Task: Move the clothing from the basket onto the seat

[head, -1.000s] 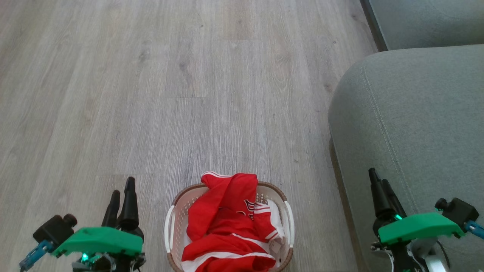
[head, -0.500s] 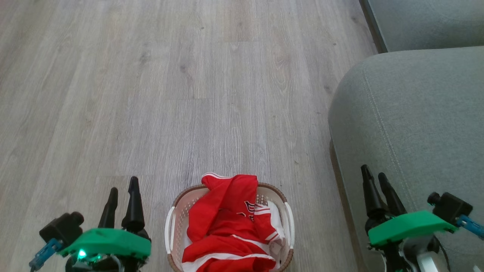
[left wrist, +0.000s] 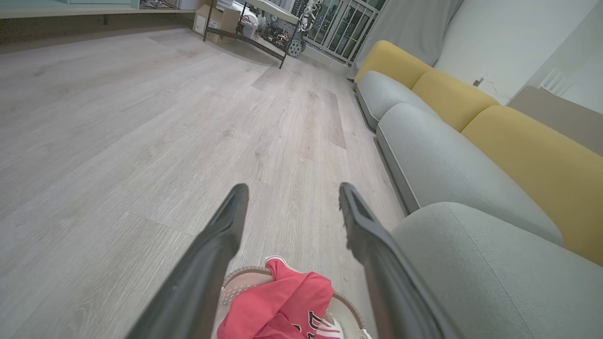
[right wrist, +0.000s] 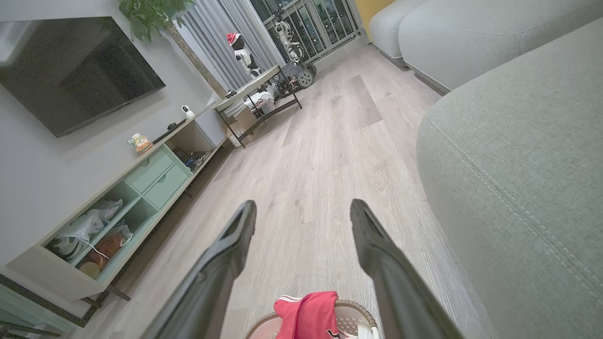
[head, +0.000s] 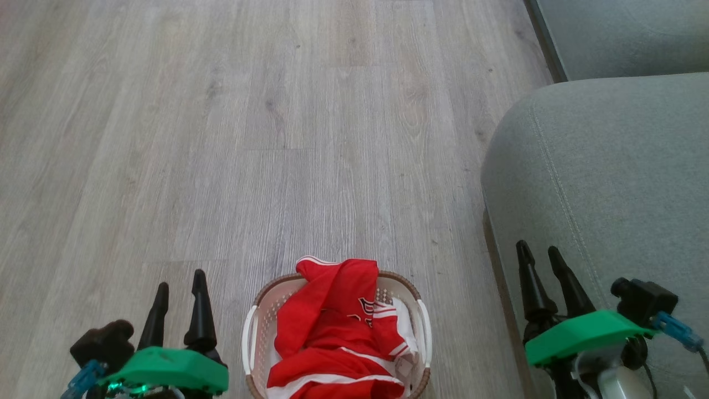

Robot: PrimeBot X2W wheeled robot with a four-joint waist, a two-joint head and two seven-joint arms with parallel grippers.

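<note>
- The left tool (head: 180,280) and the right tool (head: 537,247) have both drifted inward over the last second. Each now sits a little nearer the basket (head: 265,310), and the left one is also lower in the head view.
- Both tools stand wide, fingers well parted, with nothing between them — the wrist views show the gaps plainly.
- The clothing (head: 332,327) has not stirred. It lies as a red heap in the basket, with one fold draped over the far rim.
- The basket rests on the floor (head: 277,138) near the seat (head: 609,183), a strip of floor between them.
- The head view has slid a touch as well, so part of the apparent shift is the camera's, not the things'.
- My reading: the arms are closing in for a first grab. No garment is on the seat yet, so the whole task lies ahead.
- The next move calls for a descent into the heap and a pinch on a raised fold — thin, shiny fabric may slip.
</note>
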